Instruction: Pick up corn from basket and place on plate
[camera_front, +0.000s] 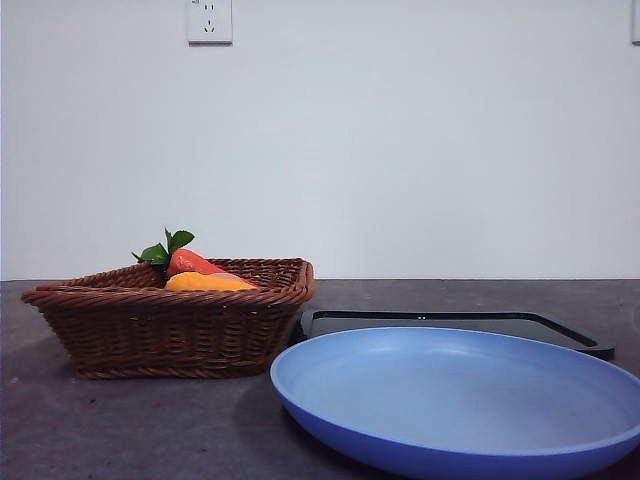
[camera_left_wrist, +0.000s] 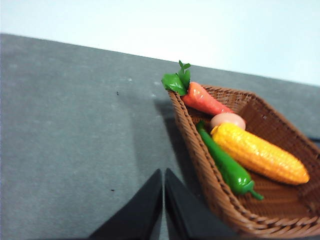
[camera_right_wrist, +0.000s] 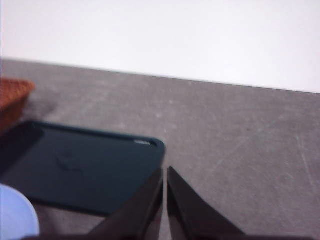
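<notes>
The corn (camera_left_wrist: 261, 152) lies in the brown wicker basket (camera_left_wrist: 280, 220), a yellow-orange cob beside a green pepper; only its top (camera_front: 210, 283) peeks over the basket rim (camera_front: 170, 297) in the front view. The light blue plate (camera_front: 460, 400) sits at the front right, bare; a sliver of the plate (camera_right_wrist: 17, 212) shows in the right wrist view. My left gripper (camera_left_wrist: 163, 172) is shut, hovering above bare table beside the basket, holding nothing. Over the table past the tray's corner, my right gripper (camera_right_wrist: 165, 171) is shut and holds nothing too. Neither arm shows in the front view.
A carrot (camera_left_wrist: 202, 98) with green leaves, a small pinkish-tan round item (camera_left_wrist: 228, 120) and a green pepper (camera_left_wrist: 225, 162) share the basket. A flat black tray (camera_front: 450, 322) lies behind the plate, also the tray (camera_right_wrist: 80, 167) in the right wrist view. A wall stands behind the table.
</notes>
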